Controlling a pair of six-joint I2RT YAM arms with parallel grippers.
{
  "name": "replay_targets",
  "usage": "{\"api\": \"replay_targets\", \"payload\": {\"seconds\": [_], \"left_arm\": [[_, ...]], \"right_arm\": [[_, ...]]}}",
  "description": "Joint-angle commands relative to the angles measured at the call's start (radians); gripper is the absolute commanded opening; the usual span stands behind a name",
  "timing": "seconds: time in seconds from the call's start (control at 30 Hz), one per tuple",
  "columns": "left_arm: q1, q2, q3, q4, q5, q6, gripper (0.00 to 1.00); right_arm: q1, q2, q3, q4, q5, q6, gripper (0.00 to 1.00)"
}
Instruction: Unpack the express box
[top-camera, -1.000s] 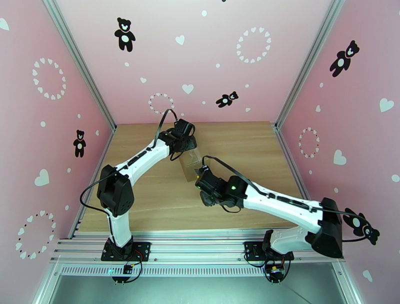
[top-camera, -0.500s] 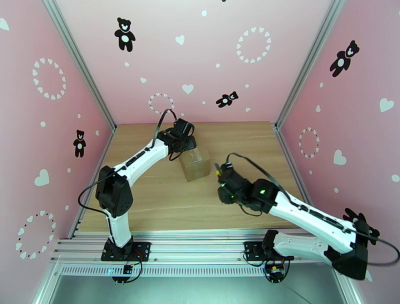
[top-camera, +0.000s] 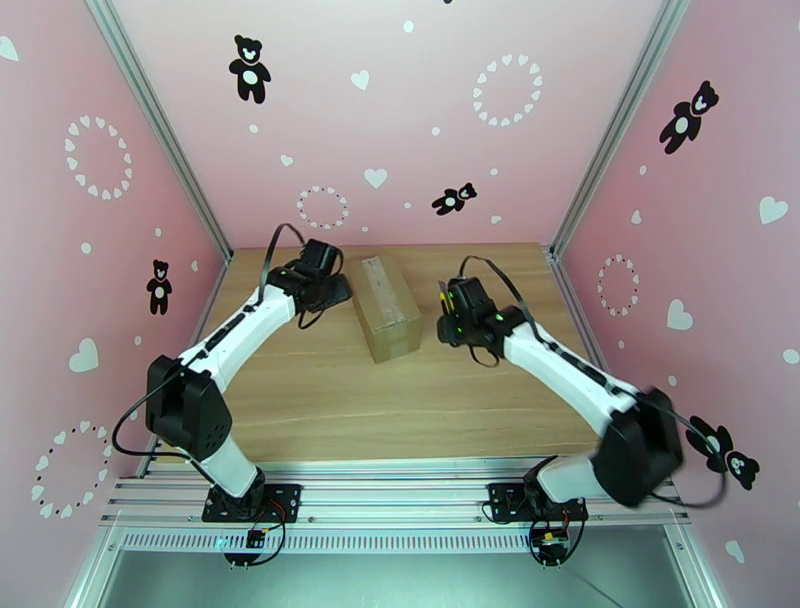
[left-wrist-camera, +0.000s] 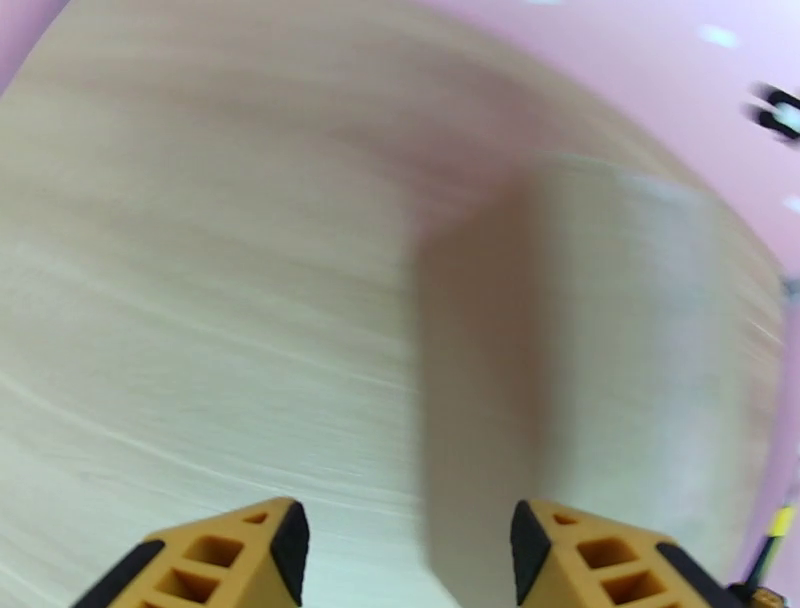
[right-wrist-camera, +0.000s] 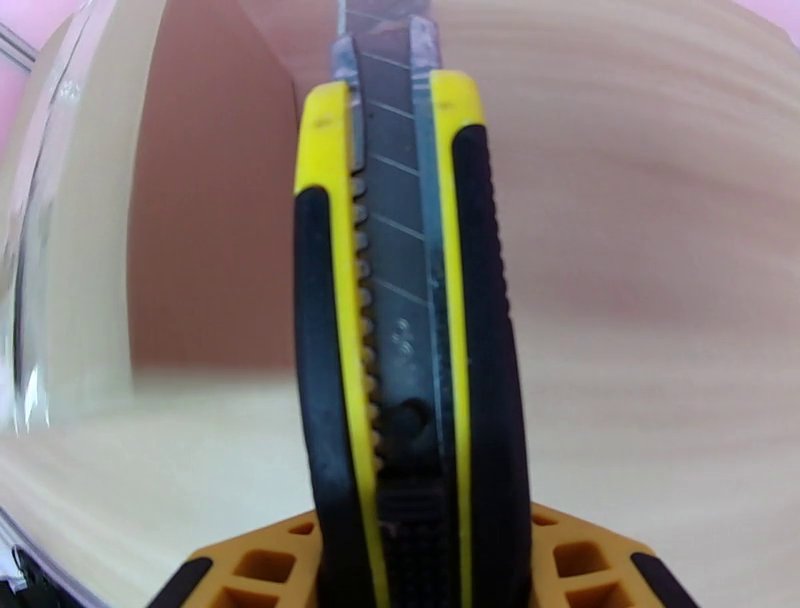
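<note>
- Toward the far middle of the light wooden worktop (top-camera: 300, 400) we see the express box (top-camera: 385, 308), a small rectangular brown corrugated cardboard carton. It lies flat with its long side running from far to near.
- Its top flaps are closed, and shiny clear tape runs along the top seam.
- Just left of the box, level with its far half, sits the left claw (left-wrist-camera: 405, 535), near the carton but apart from it.
- From the left wrist view we see its two orange fingers (left-wrist-camera: 285, 535) spread well apart, with bare worktop between them and nothing in their hold. The box shows as a blurred brown block ahead and a little to the right.
- Just right of the box, the right claw (right-wrist-camera: 420, 560) is also apart from the carton and level with its middle.
- Its fingers are clamped on the handle of a yellow-and-black snap-off utility knife (right-wrist-camera: 400, 300). The segmented blade is slid out and points away from the wrist.
- In the right wrist view we see the carton's brown side and taped edge to the left of the knife. Whether the blade tip touches anything we cannot tell.
- Around the worktop stand pink walls (top-camera: 400, 120) dotted with black bears and white hearts.
</note>
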Motion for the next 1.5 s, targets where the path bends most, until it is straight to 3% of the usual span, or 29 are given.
{"api": "replay_targets", "payload": {"seconds": [0.0, 0.2, 0.37, 0.63, 0.9, 1.27, 1.47], "left_arm": [[0.028, 0.056, 0.02, 0.055, 0.044, -0.006, 0.6], [0.042, 0.21, 0.175, 0.058, 0.057, 0.027, 0.59], [0.042, 0.309, 0.288, 0.049, 0.069, 0.049, 0.59], [0.023, 0.335, 0.262, 0.116, 0.138, 0.059, 0.59], [0.008, 0.276, 0.174, 0.125, 0.115, 0.078, 0.59], [0.029, 0.156, 0.155, 0.079, 0.072, 0.1, 0.59], [0.026, -0.013, 0.022, 0.04, 0.059, 0.062, 0.6]], "right_arm": [[-0.014, 0.1, 0.116, 0.105, -0.001, -0.048, 0.0], [-0.015, 0.248, 0.249, 0.117, -0.031, -0.054, 0.0], [0.008, 0.261, 0.224, 0.143, -0.038, -0.019, 0.0], [0.107, 0.134, 0.047, 0.202, 0.058, 0.185, 0.0], [0.23, -0.022, -0.095, 0.179, 0.175, 0.342, 0.0], [0.143, -0.228, -0.192, 0.06, 0.193, 0.249, 0.0], [-0.012, -0.167, -0.106, 0.088, 0.102, 0.063, 0.0]]}}
